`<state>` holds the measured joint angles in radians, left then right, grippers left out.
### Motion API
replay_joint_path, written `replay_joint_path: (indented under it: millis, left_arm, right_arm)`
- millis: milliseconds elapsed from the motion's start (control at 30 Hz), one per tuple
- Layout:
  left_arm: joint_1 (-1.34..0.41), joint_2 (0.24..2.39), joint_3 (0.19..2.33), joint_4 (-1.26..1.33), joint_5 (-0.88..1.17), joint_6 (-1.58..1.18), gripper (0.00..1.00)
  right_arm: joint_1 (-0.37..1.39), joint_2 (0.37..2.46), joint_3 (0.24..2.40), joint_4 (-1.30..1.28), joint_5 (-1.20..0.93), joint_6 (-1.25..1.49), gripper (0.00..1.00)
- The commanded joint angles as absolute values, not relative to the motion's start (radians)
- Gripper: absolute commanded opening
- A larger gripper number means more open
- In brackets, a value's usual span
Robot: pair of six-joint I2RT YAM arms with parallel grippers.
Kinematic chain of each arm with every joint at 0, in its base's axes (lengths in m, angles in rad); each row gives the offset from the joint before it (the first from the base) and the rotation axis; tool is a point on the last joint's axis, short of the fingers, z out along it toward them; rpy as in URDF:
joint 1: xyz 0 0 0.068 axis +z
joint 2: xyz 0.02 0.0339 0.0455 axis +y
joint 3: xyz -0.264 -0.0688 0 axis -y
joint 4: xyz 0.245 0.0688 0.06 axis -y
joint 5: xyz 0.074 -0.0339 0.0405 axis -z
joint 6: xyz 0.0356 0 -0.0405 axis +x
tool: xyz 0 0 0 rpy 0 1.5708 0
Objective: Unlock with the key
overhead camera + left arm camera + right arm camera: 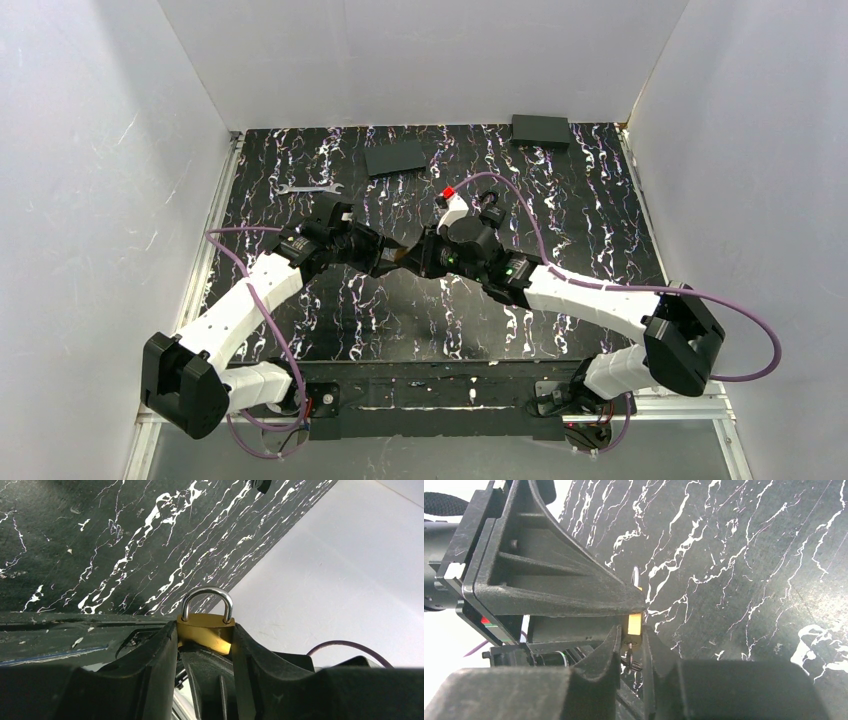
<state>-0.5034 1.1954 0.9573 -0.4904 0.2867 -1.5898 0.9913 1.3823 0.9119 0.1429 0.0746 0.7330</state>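
Note:
My left gripper (205, 645) is shut on a small brass padlock (202, 626) and holds it above the table. The padlock's silver shackle (207, 592) is closed and sticks out past the fingertips. In the right wrist view the padlock (634, 622) shows as a yellow block held by the left gripper's fingers (549, 580). The tiny black-headed key (632, 663) sits with its thin blade in the padlock's underside. My right gripper (631, 637) is closing around the key's head. In the top view both grippers (400, 259) meet at mid-table and hide the lock and key.
A silver wrench (308, 188) lies at the back left. Two flat black boxes (395, 157) (540, 131) lie at the back. A small red-and-white object (451, 200) and a dark small item (490, 208) sit just behind the right wrist. White walls enclose the black marbled table (600, 220).

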Motion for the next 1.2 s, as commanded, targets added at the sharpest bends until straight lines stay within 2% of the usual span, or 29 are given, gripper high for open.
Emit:
replay_joint_path:
  millis: [0,33,67,167,267,300,367,467,500,533,667,833,1033,1167]
  left_arm:
    - [-0.506,1.168,0.981,-0.484,0.308,-1.581,0.00]
    - [-0.506,1.164,0.982,-0.488,0.302,-1.571,0.00]
    - [-0.506,1.161,0.984,-0.492,0.295,-1.552,0.00]
    - [-0.507,1.145,0.998,-0.500,0.283,-1.462,0.00]
    - [-0.506,1.114,0.982,-0.470,0.278,-1.405,0.13]
    - [-0.506,1.100,0.966,-0.445,0.280,-1.397,0.20]
    - [-0.507,1.056,0.913,-0.384,0.283,-1.394,0.43]
    - [-0.506,1.004,0.852,-0.287,0.291,-1.388,0.65]
    - [-0.506,0.964,0.807,-0.214,0.310,-1.365,0.76]
    - [-0.506,0.952,0.790,-0.177,0.322,-1.360,0.78]
    - [-0.506,0.887,0.688,0.028,0.360,-1.375,0.86]
    - [-0.506,0.812,0.668,0.135,0.355,-1.336,0.88]
    - [-0.507,0.743,0.659,0.212,0.342,-1.310,0.86]
    - [-0.506,0.725,0.635,0.291,0.349,-1.309,0.79]
  right_arm:
    - [0.985,1.384,0.940,0.169,0.111,0.733,0.12]
    - [0.985,1.380,0.938,0.169,0.109,0.735,0.04]
    - [0.985,1.377,0.937,0.169,0.108,0.736,0.01]
    - [0.985,1.358,0.933,0.172,0.110,0.742,0.01]
    - [0.985,1.329,0.925,0.185,0.111,0.751,0.01]
    - [0.985,1.318,0.921,0.190,0.112,0.755,0.01]
    - [0.985,1.292,0.919,0.200,0.114,0.763,0.01]
    - [0.985,1.253,0.911,0.218,0.117,0.775,0.01]
    - [0.985,1.212,0.907,0.236,0.114,0.783,0.01]
    - [0.985,1.200,0.903,0.244,0.110,0.787,0.01]
    - [0.985,1.157,0.882,0.314,0.071,0.805,0.01]
    - [0.985,1.143,0.873,0.383,0.012,0.825,0.01]
    - [0.985,1.156,0.857,0.456,-0.033,0.872,0.01]
    - [0.985,1.172,0.851,0.541,-0.076,0.921,0.01]
